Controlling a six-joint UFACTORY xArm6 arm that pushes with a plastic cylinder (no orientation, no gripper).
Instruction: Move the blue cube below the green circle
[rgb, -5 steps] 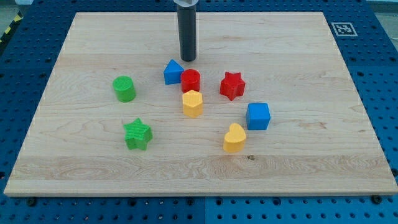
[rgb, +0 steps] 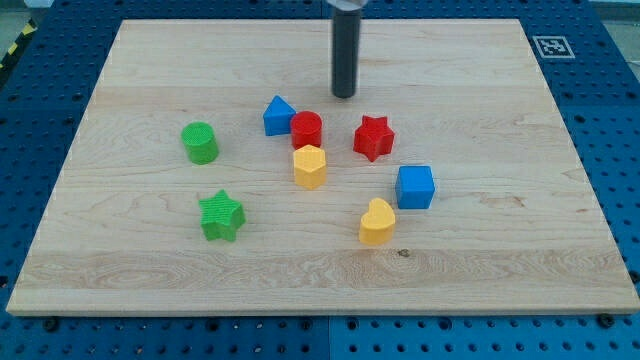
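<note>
The blue cube (rgb: 415, 187) sits right of centre on the wooden board (rgb: 520, 120). The green circle, a short cylinder (rgb: 200, 142), stands at the view's left. My tip (rgb: 344, 96) rests on the board near the view's top, above and between the red cylinder (rgb: 307, 129) and the red star (rgb: 373, 137). It touches no block and is well up and left of the blue cube.
A blue triangular block (rgb: 278, 116) touches the red cylinder's left side. A yellow hexagonal block (rgb: 310, 166) sits just below the red cylinder. A yellow heart (rgb: 377, 222) lies below-left of the blue cube. A green star (rgb: 221, 215) lies below the green circle.
My tip has moved to the view's right, from above the red cylinder to above the gap between the red cylinder and red star. No block has moved.
</note>
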